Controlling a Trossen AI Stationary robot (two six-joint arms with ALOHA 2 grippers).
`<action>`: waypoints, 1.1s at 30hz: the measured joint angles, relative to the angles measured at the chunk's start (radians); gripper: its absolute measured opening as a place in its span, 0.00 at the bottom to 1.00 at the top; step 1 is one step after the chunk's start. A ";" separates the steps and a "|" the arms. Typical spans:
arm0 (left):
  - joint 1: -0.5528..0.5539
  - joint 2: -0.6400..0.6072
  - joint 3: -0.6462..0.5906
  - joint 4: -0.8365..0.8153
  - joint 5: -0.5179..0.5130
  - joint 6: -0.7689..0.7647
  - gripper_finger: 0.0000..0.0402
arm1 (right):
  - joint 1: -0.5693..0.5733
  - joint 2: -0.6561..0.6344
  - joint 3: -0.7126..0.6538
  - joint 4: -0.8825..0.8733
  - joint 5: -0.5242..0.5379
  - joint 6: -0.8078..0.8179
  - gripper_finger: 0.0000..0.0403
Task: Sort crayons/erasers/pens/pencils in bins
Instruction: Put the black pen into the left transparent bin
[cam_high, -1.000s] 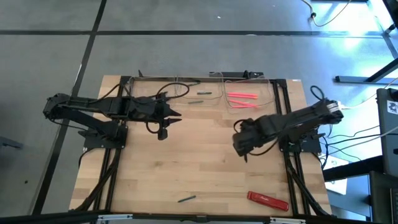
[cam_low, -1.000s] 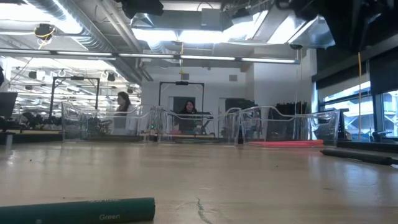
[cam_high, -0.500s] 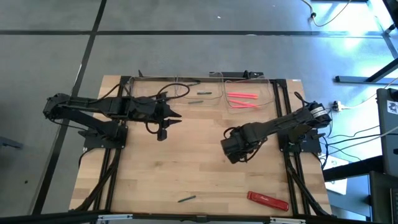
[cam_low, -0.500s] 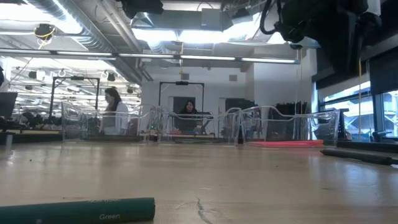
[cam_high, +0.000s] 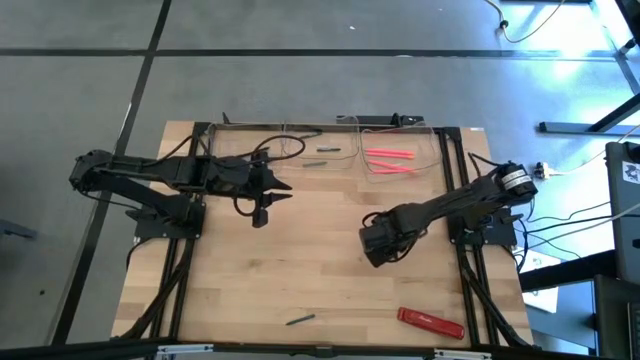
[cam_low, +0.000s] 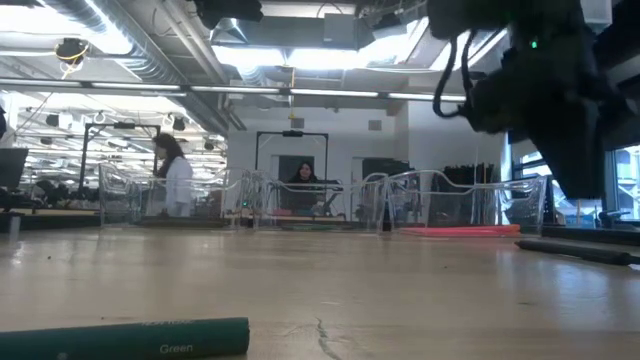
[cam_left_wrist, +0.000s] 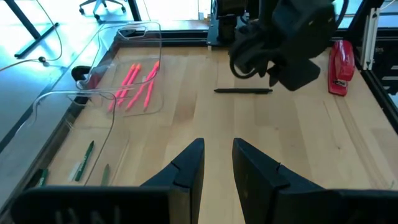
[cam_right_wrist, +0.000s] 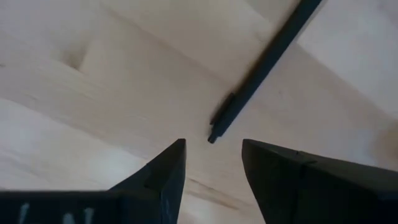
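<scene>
A black pen (cam_right_wrist: 267, 62) lies flat on the table, also in the left wrist view (cam_left_wrist: 244, 91) and the low view (cam_low: 575, 250). My right gripper (cam_right_wrist: 211, 162) is open just above it, fingers pointing down, with the pen's end between the tips; I see no contact. In the high view the gripper (cam_high: 378, 242) hides the pen. My left gripper (cam_high: 272, 193) is open and empty at the middle left. Pink sticks (cam_high: 390, 160) lie in the right bin (cam_high: 437, 150), green ones (cam_high: 322, 150) in the middle bin (cam_high: 350, 140). A green crayon (cam_high: 300, 320) lies near the front edge.
A third clear bin (cam_high: 290, 142) stands at the far edge, left of the other two. A flat red bar with white marks (cam_high: 432, 322) lies at the near right. Black frame rails (cam_high: 470, 290) run along the table's sides. People show in the room behind (cam_low: 172, 185).
My right gripper has gone toward the table's left edge and down to just above the black pen. My left arm has kept still. A person in the room behind has walked to the left.
</scene>
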 joint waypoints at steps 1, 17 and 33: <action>0.000 0.000 0.000 0.000 0.000 0.000 0.19 | -0.003 0.000 -0.018 0.016 -0.016 0.000 0.40; 0.000 0.000 0.000 0.001 0.000 -0.002 0.19 | -0.025 0.000 -0.217 0.269 -0.052 -0.009 0.40; 0.000 0.000 0.000 0.002 0.000 -0.002 0.19 | -0.027 -0.003 -0.267 0.342 -0.056 -0.020 0.40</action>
